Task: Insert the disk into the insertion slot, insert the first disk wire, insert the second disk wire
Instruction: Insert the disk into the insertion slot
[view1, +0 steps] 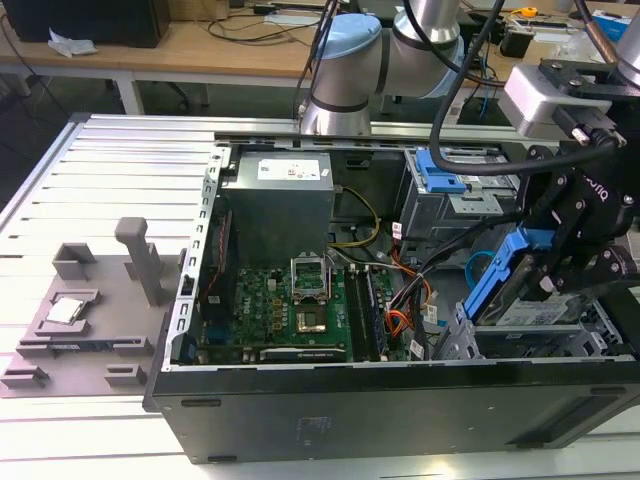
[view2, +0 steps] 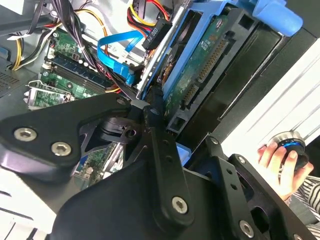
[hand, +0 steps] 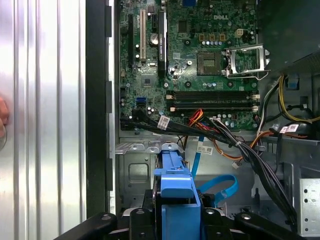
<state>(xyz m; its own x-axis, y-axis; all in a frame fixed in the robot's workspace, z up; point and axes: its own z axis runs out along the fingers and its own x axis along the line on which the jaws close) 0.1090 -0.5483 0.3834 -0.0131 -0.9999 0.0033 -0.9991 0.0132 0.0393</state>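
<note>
The disk (view1: 528, 312), silver in a bright blue carrier (view1: 503, 277), hangs tilted over the insertion slot (view1: 456, 342), a silver sheet-metal cage at the case's front corner on the exterior view's right. My gripper (view1: 562, 272) is half open at the disk from above. In the second wrist view the disk's green circuit side (view2: 210, 65) faces the camera, with a black finger (view2: 155, 125) against the carrier's edge. The first wrist view has the blue carrier (hand: 175, 192) between my gripper's links, just over the cage (hand: 132, 172). A loose blue flat wire (hand: 220, 182) and a black wire bundle (hand: 240, 150) lie beside the cage.
The open computer case (view1: 400, 400) lies on a ribbed metal table (view1: 110, 160). Inside are the motherboard (view1: 290, 310), the power supply (view1: 280, 200) and a grey cage with a blue latch (view1: 440, 170). A grey fixture plate (view1: 90, 310) sits left. A person's hand (view2: 280, 160) rests beside the case.
</note>
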